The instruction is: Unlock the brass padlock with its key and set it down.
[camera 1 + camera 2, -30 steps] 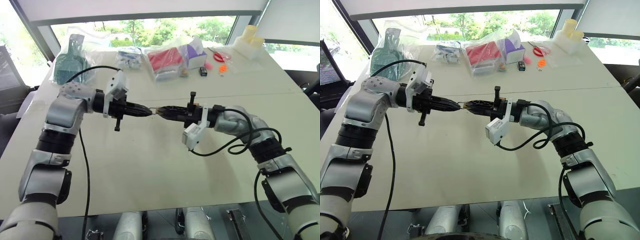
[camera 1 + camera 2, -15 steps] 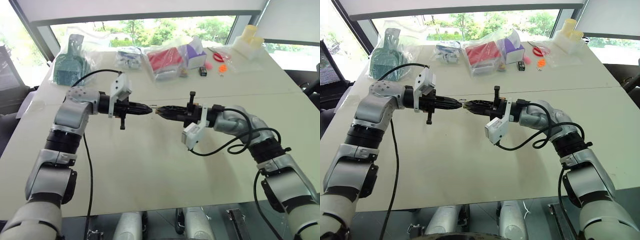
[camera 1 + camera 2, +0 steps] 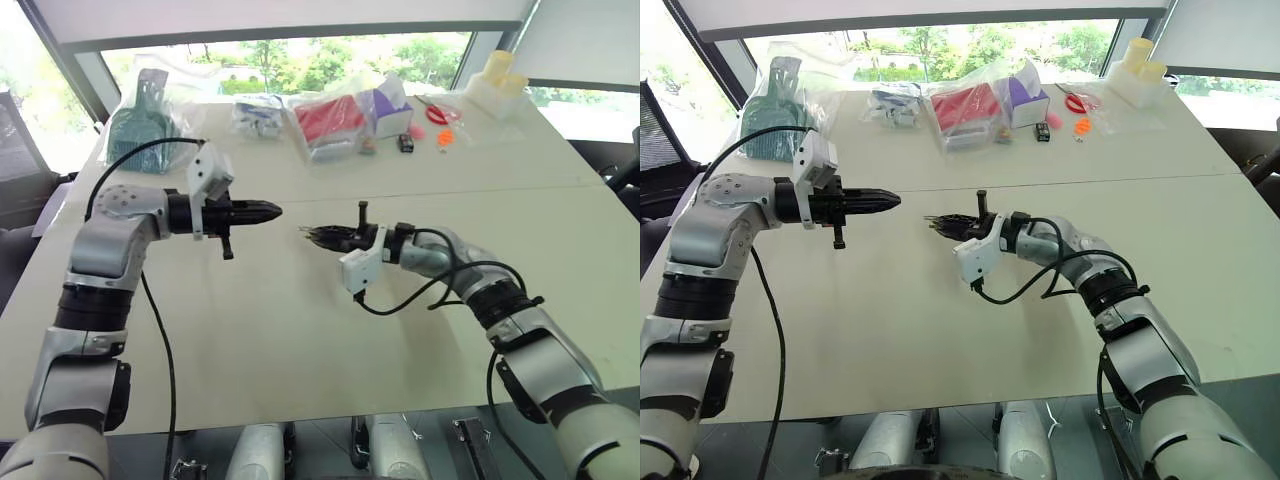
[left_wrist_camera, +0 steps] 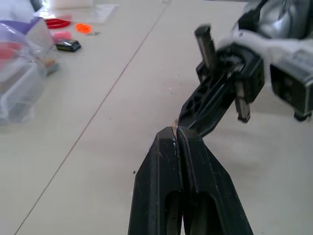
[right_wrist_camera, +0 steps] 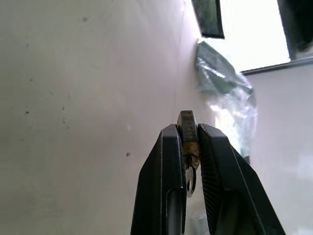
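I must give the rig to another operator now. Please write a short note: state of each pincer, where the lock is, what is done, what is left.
Left pincer: shut, nothing visible between its fingers, held above the table.
Right pincer: shut on the brass padlock, low over the table; a silvery part hangs below the lock.
The two pincers are apart, tips facing each other.
Whether the lock is open, I cannot tell.
Left: set the padlock down.

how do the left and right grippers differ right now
The right gripper is shut on the brass padlock; the left gripper is shut with nothing visible between its fingertips. The right hangs lower, close to the table; the left is higher. Both point inward toward each other, apart.
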